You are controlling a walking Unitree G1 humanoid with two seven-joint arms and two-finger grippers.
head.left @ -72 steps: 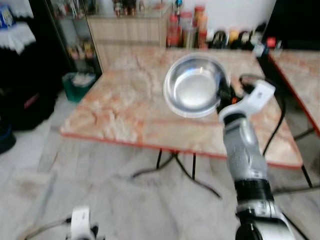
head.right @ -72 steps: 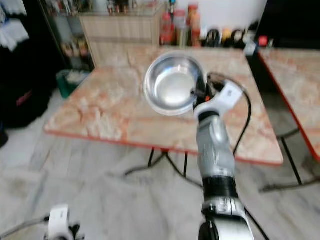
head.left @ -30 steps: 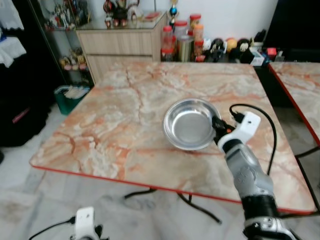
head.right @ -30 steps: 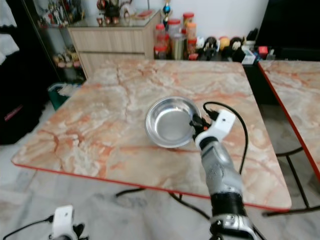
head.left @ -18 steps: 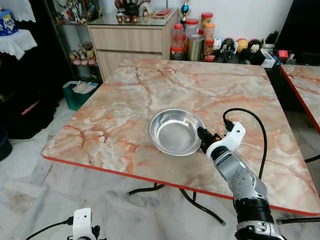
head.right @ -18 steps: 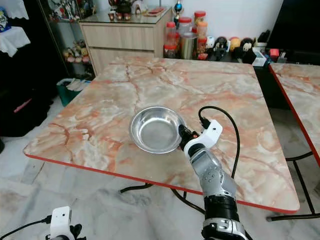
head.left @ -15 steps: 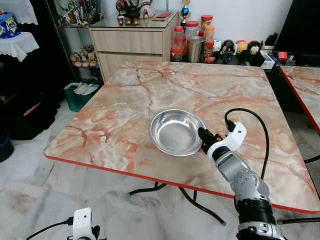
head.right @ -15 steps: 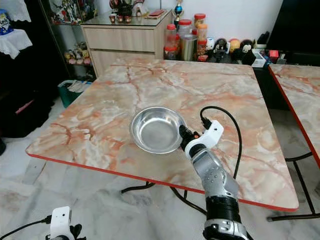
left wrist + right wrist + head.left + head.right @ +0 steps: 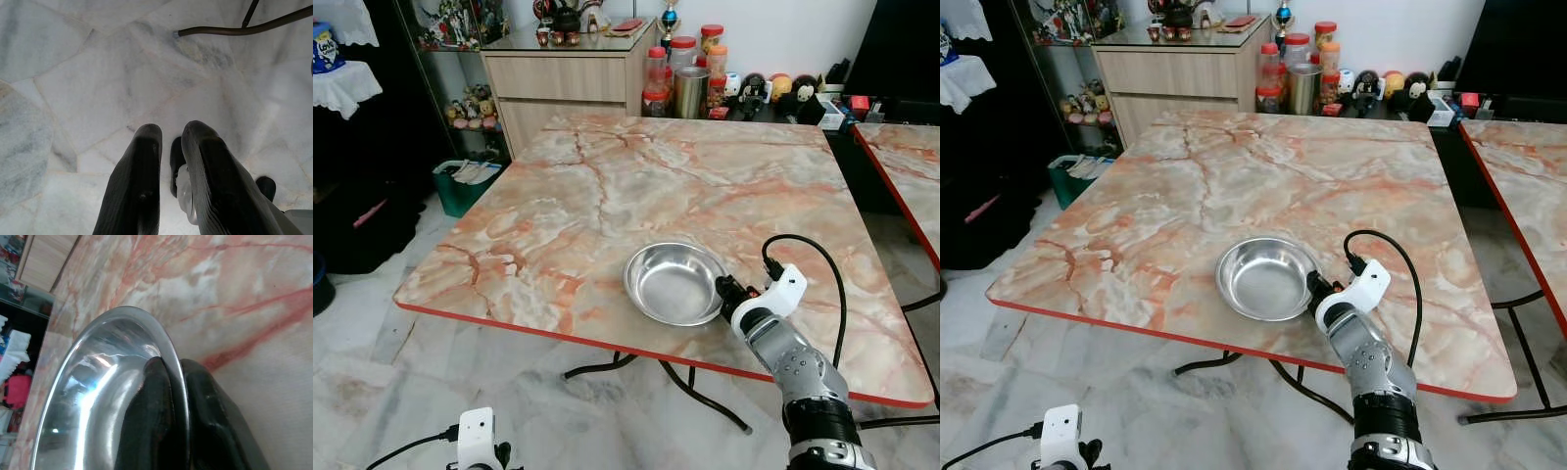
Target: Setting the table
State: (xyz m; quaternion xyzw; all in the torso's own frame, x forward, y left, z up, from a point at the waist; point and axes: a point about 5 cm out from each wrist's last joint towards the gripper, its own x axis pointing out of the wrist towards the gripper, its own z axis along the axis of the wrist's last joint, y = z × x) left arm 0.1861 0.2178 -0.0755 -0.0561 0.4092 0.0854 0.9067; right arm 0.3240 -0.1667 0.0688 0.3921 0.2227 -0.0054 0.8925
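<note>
wooden sideboard (image 9: 576, 76) behind the table, figurines on top | jars and a metal canister (image 9: 689, 92) on a raised surface beside it | row of small dolls (image 9: 1393, 91) along the wall | green bin (image 9: 466, 185) by a glass cabinet | pale marble floor (image 9: 88, 83)

The right arm rises from the lower right of the head views, its silver forearm angled up and toward the left, ending in a white wrist block with a black cable looping above it. The right pincer (image 9: 722, 291) sits at mid-frame right, its two black fingers (image 9: 156, 426) pressed close together with a thin metal rim clamped between them, one finger on each face. The left arm hangs low, its white wrist at the bottom left edge. The left pincer (image 9: 168, 171) points downward, fingers nearly together with a narrow gap.
</note>
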